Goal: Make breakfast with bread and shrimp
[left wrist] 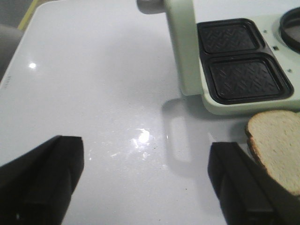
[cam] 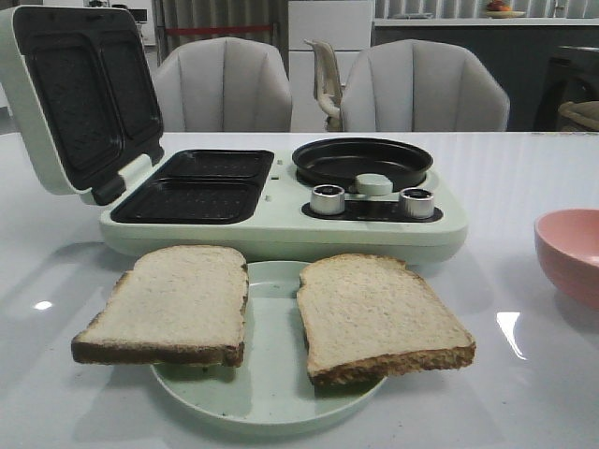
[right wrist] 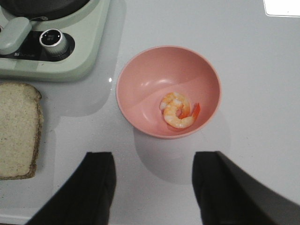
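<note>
Two bread slices lie on a pale green plate [cam: 271,393] at the table's front: the left slice [cam: 173,301] and the right slice [cam: 374,313]. The left slice's corner shows in the left wrist view [left wrist: 279,145], the right slice's edge in the right wrist view [right wrist: 16,131]. The shrimp [right wrist: 177,110] lies in a pink bowl [right wrist: 140,91], at the right edge of the front view [cam: 571,253]. My left gripper [left wrist: 146,159] is open and empty over bare table left of the plate. My right gripper [right wrist: 152,176] is open and empty just short of the bowl. Neither gripper shows in the front view.
A pale green breakfast maker [cam: 281,220] stands behind the plate, lid [cam: 70,94] open at the left, with two dark sandwich plates [cam: 192,187], a round black pan [cam: 363,161] and two knobs [cam: 329,198]. Grey chairs [cam: 225,84] stand behind the table.
</note>
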{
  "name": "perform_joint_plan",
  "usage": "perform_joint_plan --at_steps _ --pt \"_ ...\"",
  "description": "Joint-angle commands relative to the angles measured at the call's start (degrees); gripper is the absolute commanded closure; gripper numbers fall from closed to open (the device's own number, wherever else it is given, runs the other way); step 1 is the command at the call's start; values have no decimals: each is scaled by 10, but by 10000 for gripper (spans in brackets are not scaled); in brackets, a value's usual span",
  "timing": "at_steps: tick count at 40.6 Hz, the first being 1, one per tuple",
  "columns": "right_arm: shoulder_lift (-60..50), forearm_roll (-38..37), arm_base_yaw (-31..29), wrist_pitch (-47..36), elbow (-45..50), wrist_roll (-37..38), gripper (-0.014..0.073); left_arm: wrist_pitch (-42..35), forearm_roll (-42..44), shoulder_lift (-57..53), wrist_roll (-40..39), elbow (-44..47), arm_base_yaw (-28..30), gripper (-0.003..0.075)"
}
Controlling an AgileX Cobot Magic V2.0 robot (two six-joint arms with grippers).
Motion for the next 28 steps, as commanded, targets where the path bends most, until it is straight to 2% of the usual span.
perform_joint_plan --at_steps 1,9,15,18,21,28 --pt "1 -1 -1 -38 -14 -5 88 -45 -10 21 52 -10 -53 112" --pt "1 -1 -1 -37 -14 -5 88 -87 8 72 164 39 -206 178" --pt "1 -1 -1 -36 -14 -5 88 -89 139 126 149 64 -331 194" --pt "1 -1 -1 -36 -14 -5 88 -81 230 163 70 65 -386 226" --pt "1 -1 -1 -36 -14 -5 88 -52 361 206 -29 65 -450 267" --pt "1 -1 -1 -36 -14 -5 88 -36 564 313 -204 65 -551 274"
